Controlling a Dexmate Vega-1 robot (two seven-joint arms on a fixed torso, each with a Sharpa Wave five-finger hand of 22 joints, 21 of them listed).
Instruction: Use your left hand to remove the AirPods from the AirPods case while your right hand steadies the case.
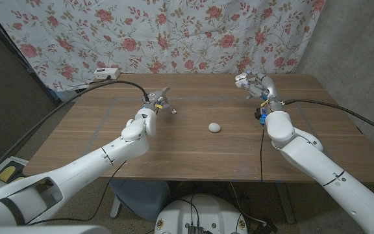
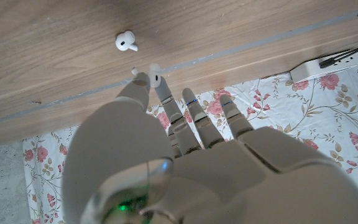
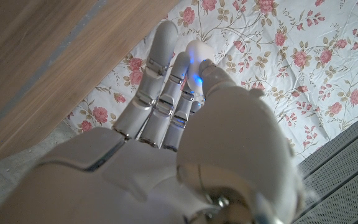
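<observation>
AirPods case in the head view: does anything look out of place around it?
Yes. The AirPods case is held in the right hand near the far edge. One AirPod lies loose on the wood just beyond the fingertips of the left hand.

A wooden table (image 1: pixel 174 140) with pale tape lines on its top stands before a white curtain (image 1: pixel 174 32) printed with red roses — it hangs across the whole back of the scene. To the right of the cloth rises a bare grey wall (image 1: pixel 356 39), and at the table's far left corner lies a white power strip (image 1: pixel 106 73) — lighting is even and soft.
</observation>
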